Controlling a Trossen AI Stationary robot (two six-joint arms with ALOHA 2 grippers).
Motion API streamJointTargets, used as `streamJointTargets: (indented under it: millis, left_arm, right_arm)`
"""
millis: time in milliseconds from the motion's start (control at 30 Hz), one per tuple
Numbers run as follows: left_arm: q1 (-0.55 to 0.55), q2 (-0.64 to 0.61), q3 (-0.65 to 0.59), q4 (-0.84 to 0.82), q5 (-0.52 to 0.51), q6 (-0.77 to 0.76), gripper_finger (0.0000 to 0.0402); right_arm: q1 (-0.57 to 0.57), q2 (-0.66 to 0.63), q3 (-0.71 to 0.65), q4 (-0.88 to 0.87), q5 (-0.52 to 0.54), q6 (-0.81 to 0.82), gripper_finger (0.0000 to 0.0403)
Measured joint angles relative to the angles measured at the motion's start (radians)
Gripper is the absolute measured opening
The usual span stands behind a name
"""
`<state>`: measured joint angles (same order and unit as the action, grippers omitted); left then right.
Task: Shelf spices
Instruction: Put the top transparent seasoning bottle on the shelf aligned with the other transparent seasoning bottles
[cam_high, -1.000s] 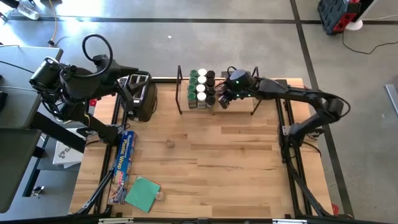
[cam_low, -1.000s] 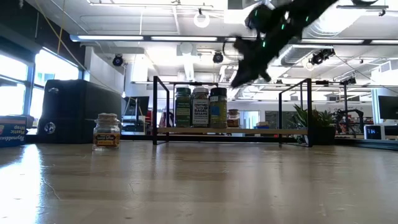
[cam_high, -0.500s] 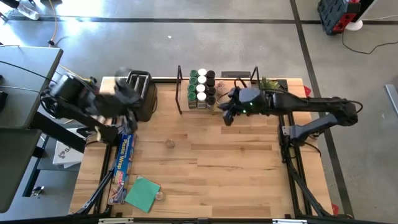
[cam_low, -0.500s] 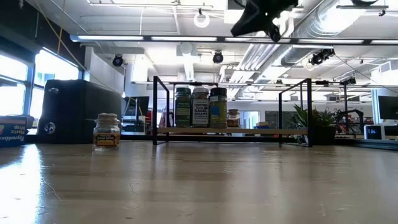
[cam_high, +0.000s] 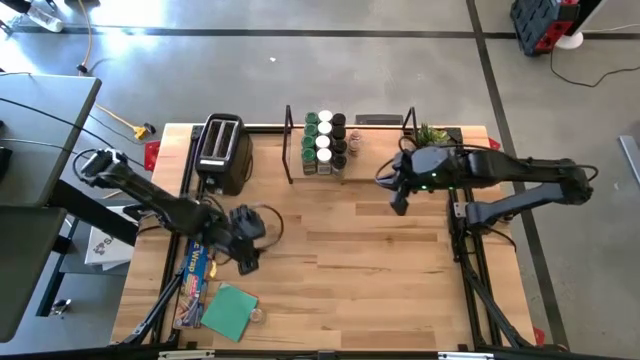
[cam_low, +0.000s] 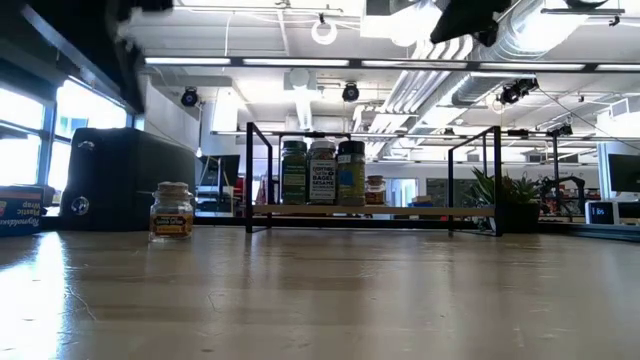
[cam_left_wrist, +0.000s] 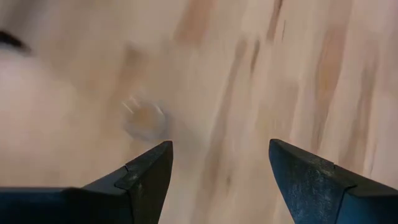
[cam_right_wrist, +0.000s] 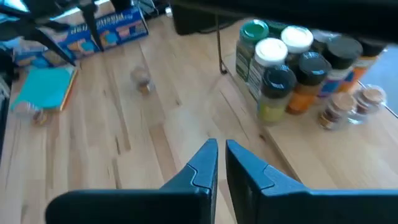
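The table (cam_high: 350, 270) is pale, streaked wood. On the shelf (cam_high: 380, 176), with black end frames, the spices (cam_right_wrist: 292, 68) wear green, white and black caps over yellow and orange labels. A black-and-silver toaster (cam_high: 222, 153) stands at the far edge. A teal cloth (cam_high: 228, 311) and a blue box (cam_high: 196, 268) lie near the front left corner.

A lone jar (cam_left_wrist: 144, 118) blurs beyond reading; the left claw (cam_high: 243, 243) hides it overhead.
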<state>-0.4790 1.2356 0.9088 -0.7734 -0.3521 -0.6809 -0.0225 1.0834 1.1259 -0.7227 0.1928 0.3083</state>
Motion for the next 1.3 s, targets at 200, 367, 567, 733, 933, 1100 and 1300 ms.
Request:
streamJointTargets:
  millis: [200, 367, 567, 733, 933, 1100, 1300]
  left_arm:
    - [0.033, 0.112, -0.138, 0.044, 0.115, -0.154, 0.0277]
    - [0.094, 0.19, -0.159, 0.097, 0.054, -0.159, 0.0297]
    - [0.181, 0.268, -0.159, 0.275, 0.016, -0.019, 0.0298]
    - [0.247, 0.327, -0.159, 0.389, 0.079, 0.059, 0.0265]
    - [0.322, 0.342, -0.159, 0.524, 0.144, 0.102, 0.0185]
    - [0.373, 0.374, -0.147, 0.718, 0.168, 0.171, 0.0181]
    - [0.417, 0.574, 0.044, 0.731, 0.239, 0.277, 0.0181]
  right_arm:
    - [0.0, -0.104, 0.0, -0.14, -0.005, 0.005, 0.0024]
    - [0.0, -0.162, 0.0, -0.184, 0.074, 0.005, 0.0024]
    - [-0.004, -0.197, 0.0, -0.193, 0.093, 0.002, 0.0024]
    - [-0.004, -0.206, -0.001, -0.202, 0.096, 0.004, 0.0024]
    - [-0.004, -0.207, -0.001, -0.207, 0.096, 0.001, 0.0024]
    - [-0.004, -0.207, -0.001, -0.209, 0.096, 0.005, 0.0024]
    - [-0.004, -0.207, -0.001, -0.212, 0.096, 0.008, 0.0024]
